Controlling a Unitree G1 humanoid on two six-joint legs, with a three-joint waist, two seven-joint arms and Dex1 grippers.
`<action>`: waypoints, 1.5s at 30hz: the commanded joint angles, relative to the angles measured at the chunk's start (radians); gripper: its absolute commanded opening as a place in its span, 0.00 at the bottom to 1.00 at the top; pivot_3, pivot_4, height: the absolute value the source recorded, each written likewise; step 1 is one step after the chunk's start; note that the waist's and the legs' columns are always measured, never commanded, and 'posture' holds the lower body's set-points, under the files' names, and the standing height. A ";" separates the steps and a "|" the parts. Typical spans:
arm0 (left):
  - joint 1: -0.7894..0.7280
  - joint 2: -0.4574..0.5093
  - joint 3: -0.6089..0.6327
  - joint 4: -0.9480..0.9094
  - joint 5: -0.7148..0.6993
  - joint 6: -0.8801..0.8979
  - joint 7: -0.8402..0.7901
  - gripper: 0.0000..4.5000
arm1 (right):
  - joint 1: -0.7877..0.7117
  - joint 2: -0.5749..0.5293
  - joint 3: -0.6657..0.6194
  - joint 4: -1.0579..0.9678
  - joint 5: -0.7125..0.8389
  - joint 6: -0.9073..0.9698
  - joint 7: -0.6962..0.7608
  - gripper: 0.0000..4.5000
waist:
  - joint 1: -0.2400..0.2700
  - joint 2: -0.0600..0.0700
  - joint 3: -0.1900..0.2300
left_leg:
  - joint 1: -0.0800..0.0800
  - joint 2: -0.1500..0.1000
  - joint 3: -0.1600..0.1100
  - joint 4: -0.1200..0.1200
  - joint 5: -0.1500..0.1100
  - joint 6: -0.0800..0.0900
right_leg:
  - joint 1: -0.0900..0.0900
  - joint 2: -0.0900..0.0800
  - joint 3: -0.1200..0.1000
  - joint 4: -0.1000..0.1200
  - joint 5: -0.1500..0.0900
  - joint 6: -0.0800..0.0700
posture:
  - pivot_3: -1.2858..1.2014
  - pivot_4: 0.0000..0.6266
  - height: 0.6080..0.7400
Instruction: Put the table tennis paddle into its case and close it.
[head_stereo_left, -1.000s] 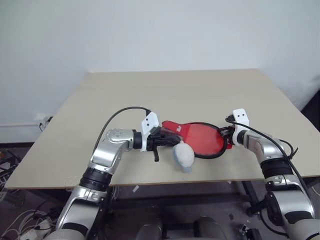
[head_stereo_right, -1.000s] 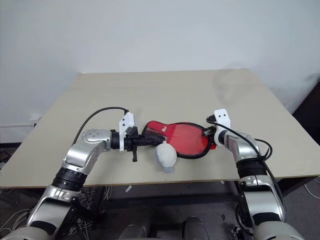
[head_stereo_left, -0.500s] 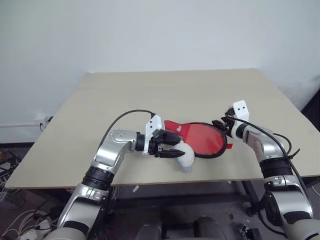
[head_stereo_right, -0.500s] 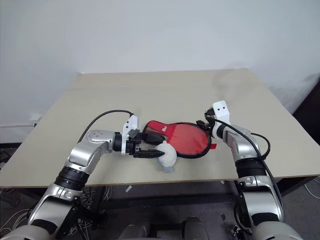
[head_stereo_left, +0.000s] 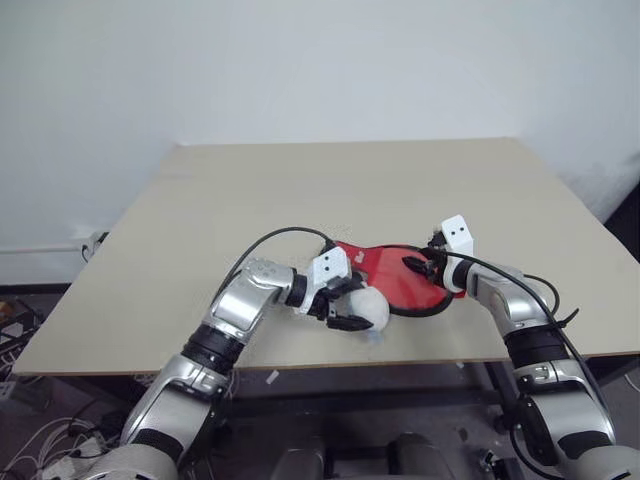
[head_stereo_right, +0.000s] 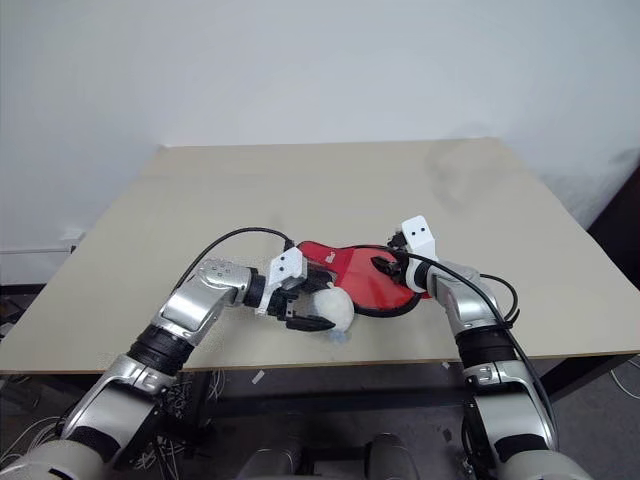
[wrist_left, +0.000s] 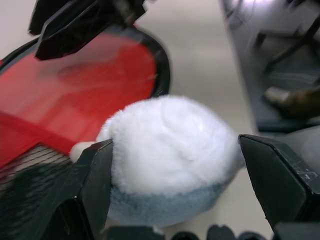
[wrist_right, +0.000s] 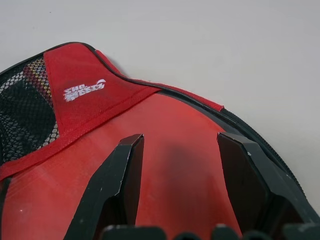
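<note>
Your beige rectangular wooden table (head_stereo_left: 200, 200) carries the soft paddle-shaped black fabric case with the red front panel (head_stereo_left: 405, 275), lying flat close to the near edge, a little right of centre. The case's long axis runs across the table, left to right: the narrow neck end, with its black mesh patch and a small white printed logo (wrist_right: 84, 90), points toward your left arm, and the round end points toward your right arm. The table tennis paddle itself cannot be made out, so whether it sits inside the case cannot be told.

Your left arm reaches in from the near left, forearm angled toward the centre, gripper pointing right and tipped downward. The left gripper (wrist_left: 175, 185) has its 2 black fingers spread wide, 1 on each side of the fluffy white and grey round tag (wrist_left: 172, 165), which rests at the neck end of the case. The left-hand finger (wrist_left: 95, 185) touches the fluff; the other stands just clear, so no pinch is made.

Your right arm comes in from the near right, bent at the elbow, gripper pointing inward and slightly down. The right gripper (wrist_right: 182, 180) hovers over the red panel at the round end, its 2 fingers spread apart, holding nothing.
</note>
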 joint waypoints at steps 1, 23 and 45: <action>-0.031 -0.007 -0.030 0.051 0.064 -0.075 0.016 0.91 | -0.015 0.005 -0.013 -0.043 0.000 -0.012 -0.009 0.56 | 0.000 0.000 0.000 | 0.000 0.000 0.000 0.000 0.000 0.000 | 0.000 0.000 0.000 0.000 0.000 0.000 | 0.52 0.00 1.00; -0.012 -0.028 0.000 0.081 0.091 -0.132 0.023 0.13 | -0.001 0.002 0.035 -0.018 -0.022 0.150 -0.005 0.56 | 0.001 0.000 0.000 | 0.001 0.000 0.000 0.001 0.000 0.000 | 0.002 0.000 0.000 0.001 0.000 0.000 | 0.52 0.00 1.00; 0.047 0.160 0.140 0.199 0.088 -0.176 0.095 0.13 | 0.005 0.008 0.077 0.019 -0.039 0.249 0.009 0.56 | -0.003 -0.002 -0.002 | 0.013 0.004 0.000 -0.002 -0.001 -0.001 | 0.009 0.003 0.000 0.002 0.000 -0.001 | 0.52 0.00 1.00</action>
